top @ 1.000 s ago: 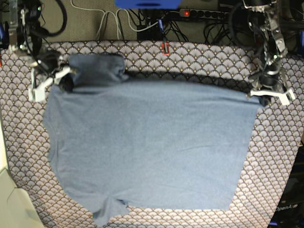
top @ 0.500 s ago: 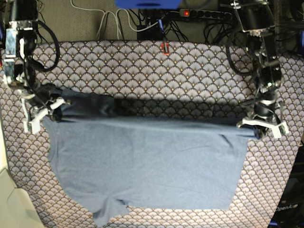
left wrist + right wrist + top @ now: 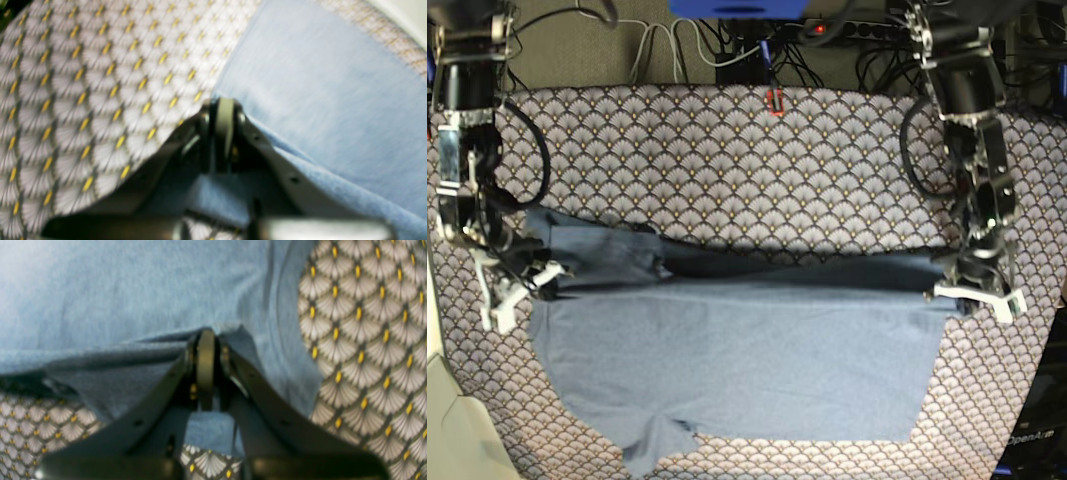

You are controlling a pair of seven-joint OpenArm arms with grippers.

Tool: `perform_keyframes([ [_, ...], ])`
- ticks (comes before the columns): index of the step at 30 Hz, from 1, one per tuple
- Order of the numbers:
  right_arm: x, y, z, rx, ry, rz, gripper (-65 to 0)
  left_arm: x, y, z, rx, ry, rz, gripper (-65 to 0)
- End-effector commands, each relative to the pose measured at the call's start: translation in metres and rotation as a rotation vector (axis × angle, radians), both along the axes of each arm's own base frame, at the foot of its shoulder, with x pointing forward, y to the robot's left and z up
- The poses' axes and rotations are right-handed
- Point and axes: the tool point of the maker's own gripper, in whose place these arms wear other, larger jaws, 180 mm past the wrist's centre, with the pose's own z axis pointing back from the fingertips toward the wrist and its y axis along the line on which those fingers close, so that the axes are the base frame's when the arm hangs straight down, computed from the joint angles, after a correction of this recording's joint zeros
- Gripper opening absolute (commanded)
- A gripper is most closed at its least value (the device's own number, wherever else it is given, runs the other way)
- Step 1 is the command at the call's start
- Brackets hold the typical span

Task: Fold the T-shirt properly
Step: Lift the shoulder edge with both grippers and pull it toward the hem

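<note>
The slate-blue T-shirt (image 3: 737, 360) lies on the scallop-patterned table cover (image 3: 727, 160), with its far edge lifted and drawn over the rest. No lettering shows on the shirt. My left gripper (image 3: 972, 295), on the base view's right, is shut on the shirt's far right corner. In the left wrist view the gripper (image 3: 223, 110) pinches the cloth (image 3: 317, 100). My right gripper (image 3: 517, 290), on the base view's left, is shut on the far left corner by the sleeve. In the right wrist view the gripper (image 3: 205, 336) pinches bunched cloth (image 3: 116, 290).
A power strip and cables (image 3: 847, 28) lie beyond the table's far edge, and a small red item (image 3: 775, 100) sits at that edge. A pale surface (image 3: 447, 420) is at the near left corner. Dark equipment (image 3: 1032, 440) is at the near right.
Both grippers have moved toward the near side, carrying the shirt's far edge with them. The fold line has come nearer, and more of the table cover shows behind it.
</note>
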Motion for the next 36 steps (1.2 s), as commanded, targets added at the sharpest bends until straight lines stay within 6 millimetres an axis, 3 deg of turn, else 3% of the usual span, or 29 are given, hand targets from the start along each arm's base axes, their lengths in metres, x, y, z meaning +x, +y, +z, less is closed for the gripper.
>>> perform_keyframes([
  [1, 0.016, -0.004, 0.02, -0.016, -0.059, 0.004, -65.0, 0.013, 0.012, 0.027, 0.039, -0.07, 0.021, -64.5],
  [6, 0.044, -0.005, 0.033, -0.031, -0.072, 0.012, -65.0, 0.042, 0.004, 0.049, 0.108, -0.084, -0.056, -64.5],
  [13, 0.071, 0.0, 0.037, -0.076, -0.084, 0.046, -65.0, 0.059, -0.008, 0.041, 0.136, -0.042, -0.113, -64.5],
  [20, 0.074, 0.009, 0.019, -0.241, -0.081, 0.093, -65.0, 0.071, -0.004, 0.032, 0.115, -0.007, -0.101, -64.5],
  [25, 0.078, 0.015, 0.02, -0.318, -0.106, 0.108, -65.0, 0.079, -0.002, 0.038, 0.108, -0.012, -0.094, -64.5],
  [33, 0.086, 0.023, 0.025, -0.378, -0.125, 0.123, -65.0, 0.096, -0.026, 0.053, 0.174, -0.085, -0.156, -64.2],
  [36, 0.088, 0.024, 0.027, -0.38, -0.127, 0.119, -65.0, 0.096, -0.028, 0.045, 0.183, -0.075, -0.163, -64.1],
])
